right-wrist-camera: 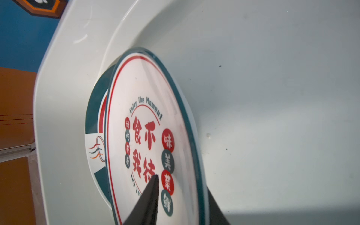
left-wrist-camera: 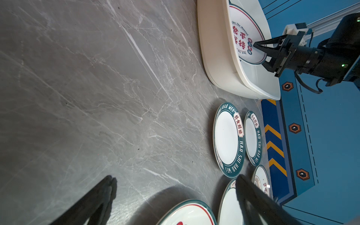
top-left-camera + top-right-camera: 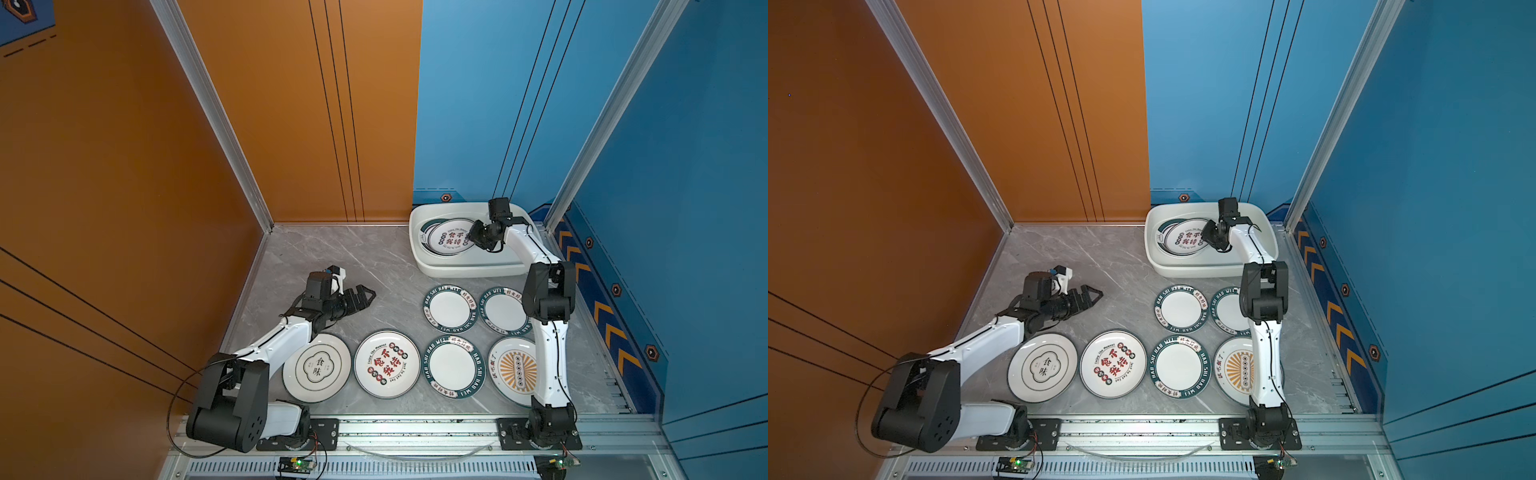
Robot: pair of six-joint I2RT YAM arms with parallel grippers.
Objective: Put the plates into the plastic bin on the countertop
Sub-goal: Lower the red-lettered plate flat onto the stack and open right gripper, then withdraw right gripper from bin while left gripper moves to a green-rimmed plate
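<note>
Already in plastic bin point(image 3: 469, 270), lettered plate point(image 3: 451, 239), rim between parted right jaws

the right arm point(image 3: 549, 357) hides part of the sunburst plate point(image 3: 510, 368); in the bin point(image 3: 461, 270) the lower plate point(image 3: 424, 237) lies mostly covered.

White plastic bin point(image 3: 469, 270) at one o'clock; grey, white-veined countertop point(image 3: 332, 266); teal-rimmed white plates point(image 3: 451, 309); orange sunburst plate point(image 3: 513, 368) at five o'clock.

Marbled countertop point(image 3: 332, 266); on it, plastic bin point(image 3: 469, 272); six loose plates point(image 3: 451, 309).
</note>
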